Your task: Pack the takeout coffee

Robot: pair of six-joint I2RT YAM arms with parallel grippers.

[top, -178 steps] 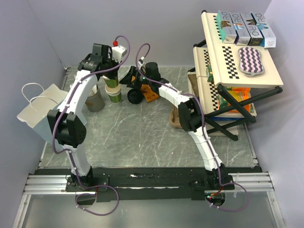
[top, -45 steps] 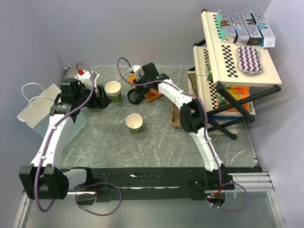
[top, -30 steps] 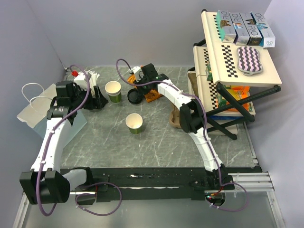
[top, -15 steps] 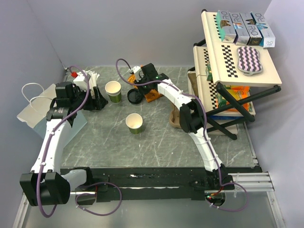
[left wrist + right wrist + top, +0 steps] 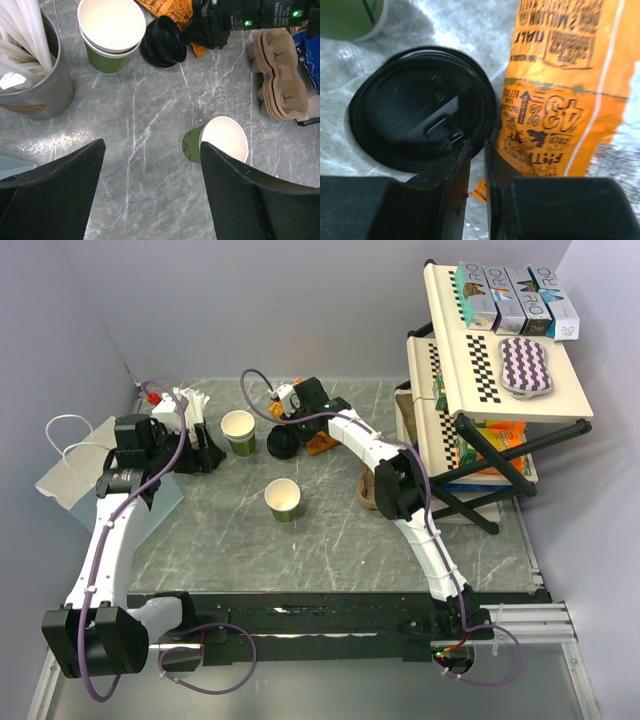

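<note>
Here, the left hand (image 5: 152,145) hangs over the bench (image 5: 150,200) with its fingers wide apart, holding nothing. The coffee cup (image 5: 223,139) stands with its top open, just ahead of that hand's right finger. Farther ahead sits a stack of cups (image 5: 111,30), and off to the left a grey cup of sticks (image 5: 35,80). The right hand (image 5: 476,146) has its fingers nearly together at the rim of the black lid (image 5: 415,115). I cannot tell if they pinch it. An orange bag (image 5: 555,85) lies just right of that hand.
</note>
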